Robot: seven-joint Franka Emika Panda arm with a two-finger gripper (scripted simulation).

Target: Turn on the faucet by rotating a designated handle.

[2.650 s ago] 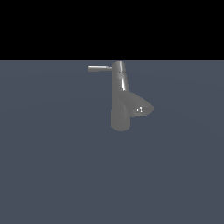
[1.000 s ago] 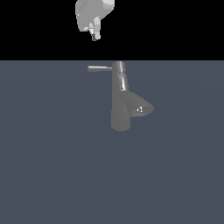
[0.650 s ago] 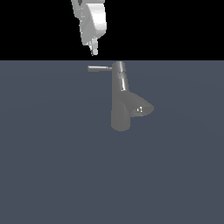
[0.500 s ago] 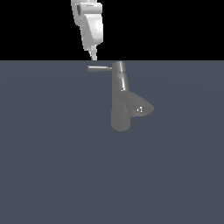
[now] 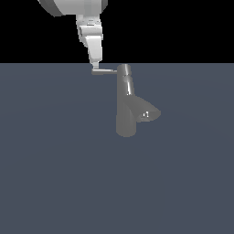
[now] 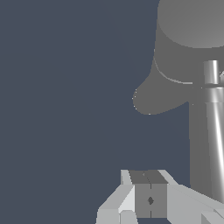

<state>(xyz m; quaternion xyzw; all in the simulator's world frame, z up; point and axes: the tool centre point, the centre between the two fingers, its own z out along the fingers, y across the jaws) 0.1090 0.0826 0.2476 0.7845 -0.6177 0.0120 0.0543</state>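
Observation:
The grey metal faucet (image 5: 125, 114) stands upright in the middle of the exterior view, its short spout (image 5: 148, 113) angled toward the exterior view's right. The thin handle (image 5: 104, 71) sticks out from the top cap toward the exterior view's left. My gripper (image 5: 95, 65) hangs from above with its fingertips just over the handle's free end, touching or nearly touching it. The fingers look closed together and hold nothing. In the wrist view the closed fingers (image 6: 151, 201) sit beside the shiny handle rod (image 6: 215, 131), with the faucet body (image 6: 183, 57) beyond.
A flat dark grey-blue floor (image 5: 55, 173) spreads around the faucet. The white arm (image 5: 73, 5) enters from the top of the exterior view.
The arm came into view from above and lowered steadily. Its fingertips now reach the handle's free end. The faucet and handle have not visibly moved.

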